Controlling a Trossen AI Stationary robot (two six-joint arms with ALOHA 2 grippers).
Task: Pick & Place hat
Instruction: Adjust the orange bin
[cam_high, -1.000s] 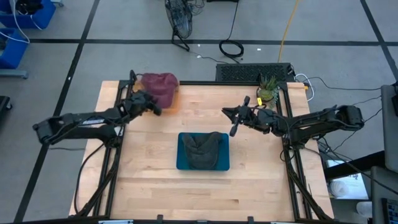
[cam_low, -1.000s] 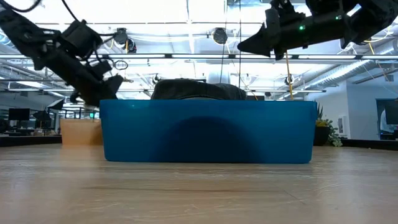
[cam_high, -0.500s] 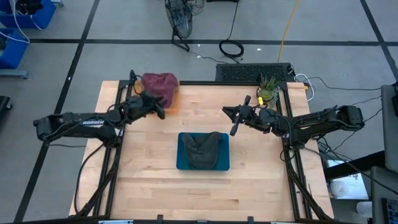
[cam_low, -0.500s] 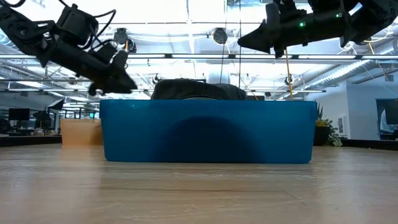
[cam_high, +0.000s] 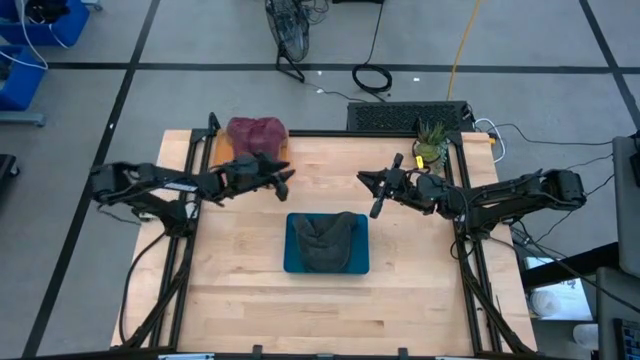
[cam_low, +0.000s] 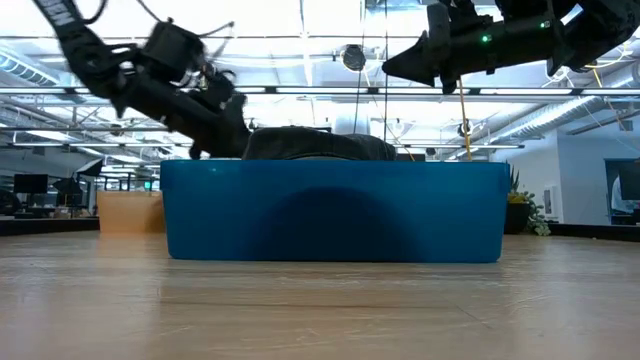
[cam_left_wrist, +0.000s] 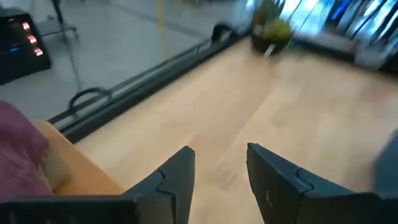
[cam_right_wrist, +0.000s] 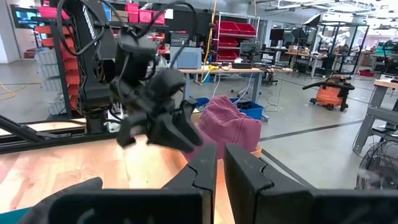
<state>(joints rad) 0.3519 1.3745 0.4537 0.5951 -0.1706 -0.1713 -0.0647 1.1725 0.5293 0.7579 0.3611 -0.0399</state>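
A dark grey hat (cam_high: 327, 240) lies in a blue bin (cam_high: 292, 262) at the table's middle; in the low view it (cam_low: 320, 144) rises above the bin's wall (cam_low: 335, 212). A maroon hat (cam_high: 256, 135) rests on a tan box (cam_high: 281, 163) at the far left; it also shows in the left wrist view (cam_left_wrist: 18, 155) and the right wrist view (cam_right_wrist: 229, 124). My left gripper (cam_high: 287, 178) (cam_left_wrist: 221, 163) is open and empty, above bare wood between the box and the bin. My right gripper (cam_high: 365, 182) (cam_right_wrist: 220, 169) is shut and empty, held high right of the bin.
A small potted plant (cam_high: 430, 146) stands at the far right corner, also seen in the left wrist view (cam_left_wrist: 271, 28). Black frame rails (cam_high: 175, 250) run along the table's left and right sides. Bare wood (cam_high: 330, 310) lies near of the bin.
My left gripper has swung away from the maroon hat toward the table's right, ending near the bin's far left corner, with nothing in it. The maroon hat stays on the box. The right arm has kept still.
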